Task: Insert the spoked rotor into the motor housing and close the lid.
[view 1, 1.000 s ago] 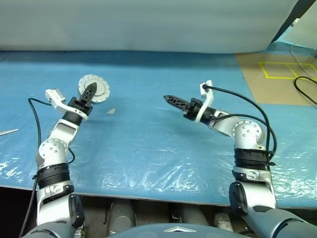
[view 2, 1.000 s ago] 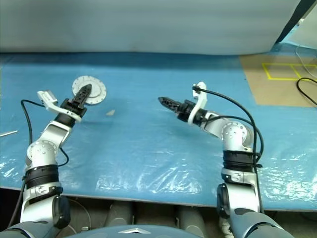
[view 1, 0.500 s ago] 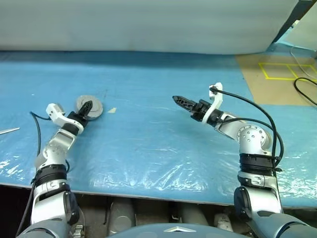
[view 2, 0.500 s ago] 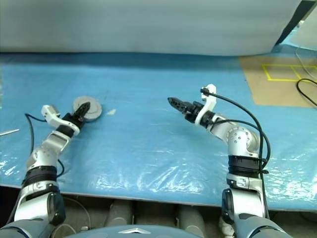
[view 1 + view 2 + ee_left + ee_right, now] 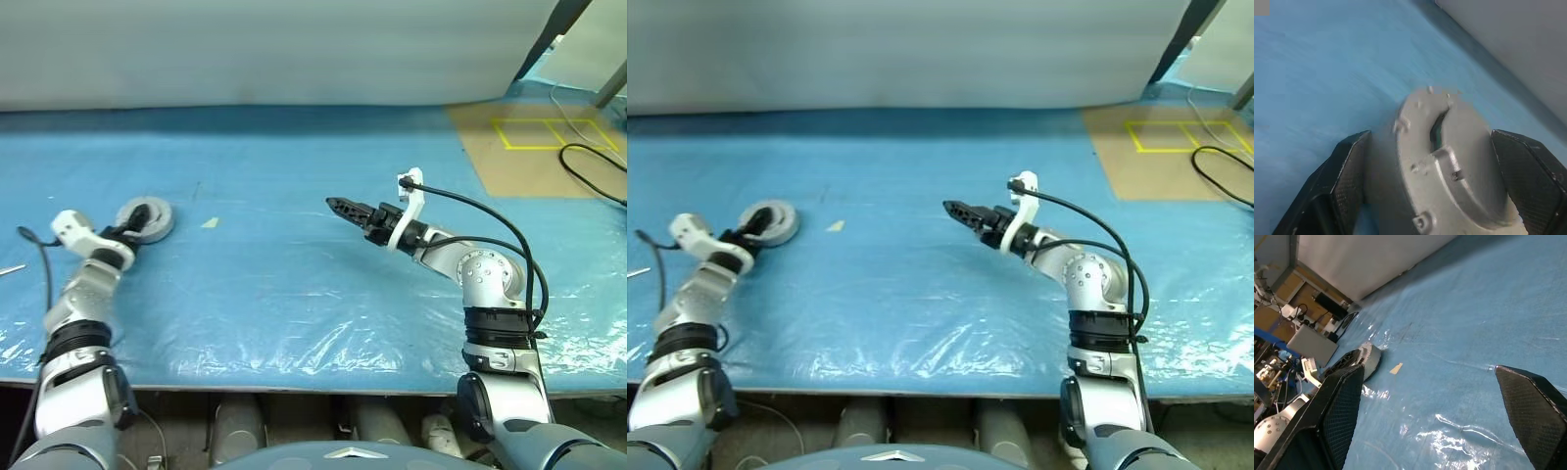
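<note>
Motor housing [image 5: 147, 217]: round, grey, lying flat on the blue plastic sheet [image 5: 294, 284], far over on the robot's left side, well apart from the sheet's near edge. Closed, lid [image 5: 1449, 161] on top; in the left wrist view a plain grey face with raised boss and small screw heads, a dark slot near the middle. Spoked rotor not discernible.

Left gripper [image 5: 129, 228]: at the housing's near-left rim, pointing forward and low over the sheet. Fingers [image 5: 1349, 181] spread wide, one each side of the housing, straddling it; a narrow gap visible on one side, contact on the other not determinable. Housing resting on the sheet, not lifted.

Right gripper [image 5: 338, 207]: near the middle of the sheet, raised above it, pointing toward the robot's left. Fingers [image 5: 1342, 406] held wide apart, nothing between them. Well apart from the housing.

Small pale scrap [image 5: 210, 222]: on the sheet just right of the housing, between housing and right gripper, nearer the housing.

Thin pale rod [image 5: 8, 269]: at the far left edge of the sheet, partly cut off.

Brown floor patch with yellow tape square [image 5: 544, 132]: beyond the sheet's far right corner. Black cable [image 5: 588, 162] looped beside it.

Pale backdrop [image 5: 274, 49]: along the sheet's far edge.
</note>
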